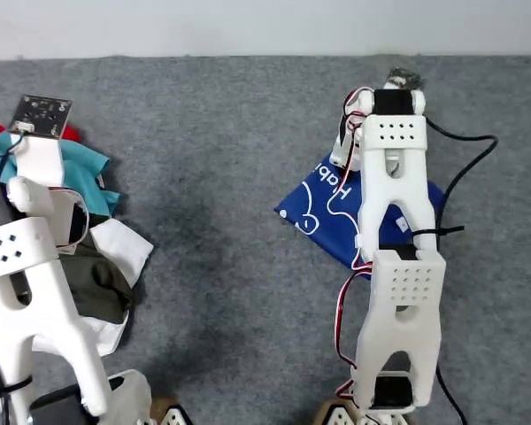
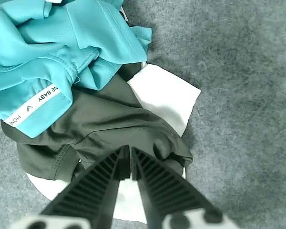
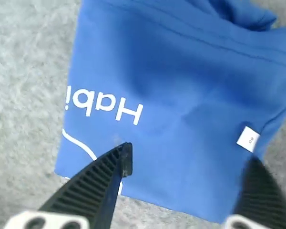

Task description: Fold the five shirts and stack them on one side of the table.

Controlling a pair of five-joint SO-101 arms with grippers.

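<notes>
Our right pincer (image 3: pixel 188 162) gaped empty over the blue shirt (image 3: pixel 181 86), which we judged limp and best pinched at a hem, while our left pincer (image 2: pixel 130 164) sat closed, seemingly empty, above the crumpled pile (image 2: pixel 86 114) well apart from it.

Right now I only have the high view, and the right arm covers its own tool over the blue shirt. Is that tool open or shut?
Observer: Open. In the right wrist view the right tool has its jaws wide apart over the blue shirt, gripping nothing.
Operator: And the left one, over the pile?
Observer: The left tool is shut, tips together over the dark green shirt; whether they pinch cloth I cannot tell.
Operator: Any label on the teal shirt?
Observer: Yes, a white label strip sits at one edge of the teal shirt.
</notes>
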